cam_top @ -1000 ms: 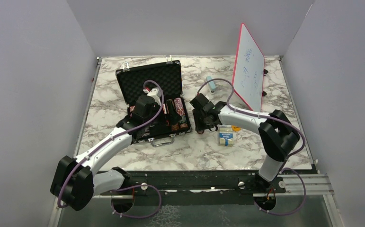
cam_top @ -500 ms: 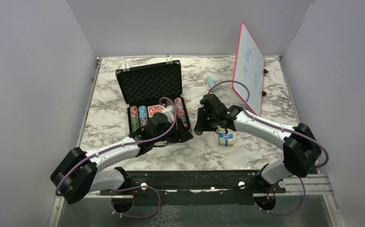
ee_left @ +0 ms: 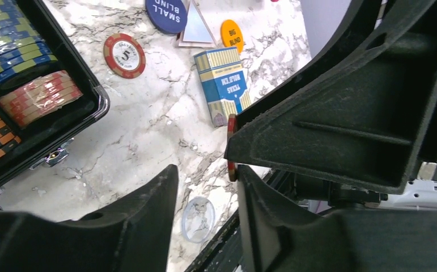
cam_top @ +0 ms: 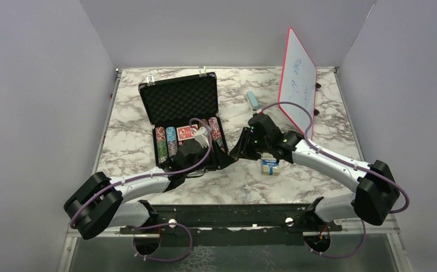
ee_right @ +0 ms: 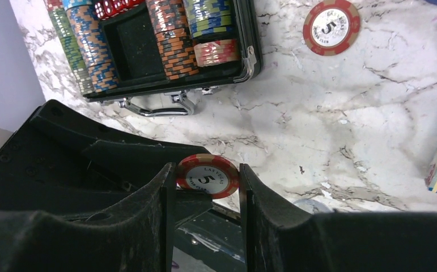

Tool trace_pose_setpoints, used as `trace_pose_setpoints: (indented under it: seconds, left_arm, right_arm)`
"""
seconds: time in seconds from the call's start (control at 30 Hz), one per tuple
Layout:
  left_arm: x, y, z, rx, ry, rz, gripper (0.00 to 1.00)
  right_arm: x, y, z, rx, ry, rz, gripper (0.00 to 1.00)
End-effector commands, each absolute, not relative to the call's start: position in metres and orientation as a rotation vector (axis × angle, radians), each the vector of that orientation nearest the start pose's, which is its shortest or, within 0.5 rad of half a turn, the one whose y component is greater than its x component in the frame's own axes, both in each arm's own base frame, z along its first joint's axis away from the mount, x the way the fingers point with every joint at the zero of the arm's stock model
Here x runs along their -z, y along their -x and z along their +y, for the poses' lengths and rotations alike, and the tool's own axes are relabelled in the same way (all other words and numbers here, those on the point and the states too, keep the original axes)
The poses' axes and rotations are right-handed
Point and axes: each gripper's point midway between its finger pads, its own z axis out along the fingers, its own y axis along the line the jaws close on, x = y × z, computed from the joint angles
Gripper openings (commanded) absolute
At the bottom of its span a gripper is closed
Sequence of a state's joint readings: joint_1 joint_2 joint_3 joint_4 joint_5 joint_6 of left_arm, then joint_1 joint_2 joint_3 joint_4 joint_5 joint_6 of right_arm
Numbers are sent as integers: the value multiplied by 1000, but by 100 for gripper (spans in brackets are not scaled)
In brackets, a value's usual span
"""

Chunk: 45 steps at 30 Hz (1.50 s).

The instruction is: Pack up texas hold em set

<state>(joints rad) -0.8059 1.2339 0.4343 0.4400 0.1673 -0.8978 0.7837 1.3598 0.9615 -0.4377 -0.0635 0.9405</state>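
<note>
The black briefcase [cam_top: 177,99] lies open at the back left, its lower half [ee_right: 250,39] filled with rows of striped chips [ee_right: 176,39] and red dice [ee_right: 114,7]. My right gripper [ee_right: 207,170] is shut on a red "5" chip [ee_right: 207,177], held upright just off the case's front right corner [cam_top: 237,152]. My left gripper [ee_left: 207,170] faces it from the left [cam_top: 221,158], jaws half open, the chip's edge between them. That chip [ee_left: 231,147] shows edge-on at the tip of the left gripper's right finger. A second red chip [ee_left: 124,55] and a blue card deck [ee_left: 223,85] lie on the marble.
A blue small-blind button [ee_left: 166,14], an orange big-blind button [ee_left: 232,35] and a clear round disc [ee_left: 198,218] lie on the table. The red-framed whiteboard [cam_top: 297,79] stands at the back right, with a pale blue block [cam_top: 253,100] to its left.
My left gripper has pulled back out of the case toward its front right corner, and its jaws have narrowed. The right gripper keeps its chip and has risen; its elbow has swung right.
</note>
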Motion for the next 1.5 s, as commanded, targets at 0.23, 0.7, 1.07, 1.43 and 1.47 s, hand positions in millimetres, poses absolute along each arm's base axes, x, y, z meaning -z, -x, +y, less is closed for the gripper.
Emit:
trace_pose_setpoints:
  seconds: [0.23,0.7,1.07,1.43,1.47]
  left_arm:
    - [-140,-217,-314,1311,0,2043,5]
    - [-143,-222,-313,1012,-680,1901,0]
    - [-123,-257,-290,558,-1265,1862,0]
    - [-108,-259,-278,609,-1411,1867,0]
    - [-106,-258,-279,619,-1418,1871,0]
  right_arm:
    - [-137,-213,298,-942,-212,2599,37]
    - [-132,-232,234,-557,-312,2482,64]
    - [-125,-238,215,-466,-226,2402,64]
    - [-120,-239,218,-502,-202,2376,63]
    - [-121,-239,219,-505,-197,2375,63]
